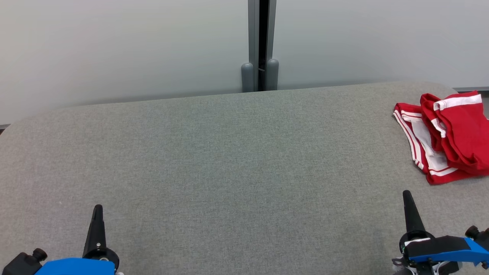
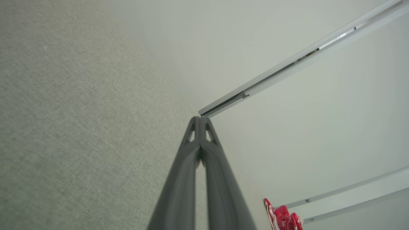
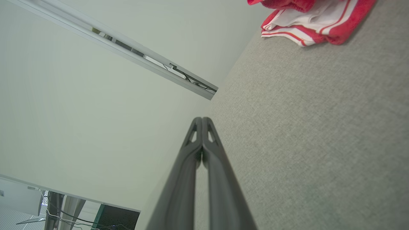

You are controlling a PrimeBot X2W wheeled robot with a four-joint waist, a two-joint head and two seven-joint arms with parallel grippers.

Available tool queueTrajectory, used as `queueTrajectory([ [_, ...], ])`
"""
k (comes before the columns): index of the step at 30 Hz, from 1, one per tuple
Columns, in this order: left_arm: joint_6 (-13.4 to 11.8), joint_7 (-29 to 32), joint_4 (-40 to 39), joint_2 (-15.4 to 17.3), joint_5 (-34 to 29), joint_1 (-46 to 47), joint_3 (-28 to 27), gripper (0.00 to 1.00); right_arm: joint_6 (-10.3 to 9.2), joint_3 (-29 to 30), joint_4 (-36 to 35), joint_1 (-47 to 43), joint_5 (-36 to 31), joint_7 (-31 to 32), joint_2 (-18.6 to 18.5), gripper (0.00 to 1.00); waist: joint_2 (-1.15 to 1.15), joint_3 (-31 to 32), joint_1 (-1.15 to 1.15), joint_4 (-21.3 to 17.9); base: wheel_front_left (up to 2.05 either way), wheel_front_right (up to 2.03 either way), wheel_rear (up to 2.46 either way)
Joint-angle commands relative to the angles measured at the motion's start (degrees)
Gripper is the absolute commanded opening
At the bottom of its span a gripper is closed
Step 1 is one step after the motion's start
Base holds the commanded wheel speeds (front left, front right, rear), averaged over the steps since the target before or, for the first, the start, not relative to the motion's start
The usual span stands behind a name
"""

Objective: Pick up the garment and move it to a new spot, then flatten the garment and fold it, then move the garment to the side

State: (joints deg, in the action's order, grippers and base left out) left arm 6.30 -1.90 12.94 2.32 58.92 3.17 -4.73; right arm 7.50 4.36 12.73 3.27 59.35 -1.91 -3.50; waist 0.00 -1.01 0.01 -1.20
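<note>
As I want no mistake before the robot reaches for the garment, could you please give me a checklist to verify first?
1. Location of garment: ok, crumpled at the far right of the grey surface.
2. Whole garment in head view: not ok, the picture edge cuts it.
3. Opening of right end effector: not ok, shut, apart from the garment.
4. Load of left end effector: ok, shut, holding nothing.
5. Path to the garment: ok, bare surface between.

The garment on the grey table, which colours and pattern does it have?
The garment is red with white bands and thin stripes, shown best in the head view.
</note>
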Motion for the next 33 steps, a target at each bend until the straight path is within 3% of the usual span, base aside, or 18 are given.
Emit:
queueTrajectory([
  [1, 0.5, 0.4, -0.4, 0.5, 1.5, 1.4, -0.3, 0.00, 0.00, 0.3, -0.3, 1.3, 1.7, 0.5, 0.1, 0.00, 0.00, 0.0, 0.00, 0.0, 0.00, 0.00, 0.00],
  [33, 1.0, 5.0, 0.5, 0.6, 19.5, 2.6, -1.3, 0.00, -0.01, 1.4, 0.6, 2.5, 19.4, 5.0, 0.4, 0.00, 0.00, 0.4, -0.01, 0.6, 0.00, 0.00, 0.00],
])
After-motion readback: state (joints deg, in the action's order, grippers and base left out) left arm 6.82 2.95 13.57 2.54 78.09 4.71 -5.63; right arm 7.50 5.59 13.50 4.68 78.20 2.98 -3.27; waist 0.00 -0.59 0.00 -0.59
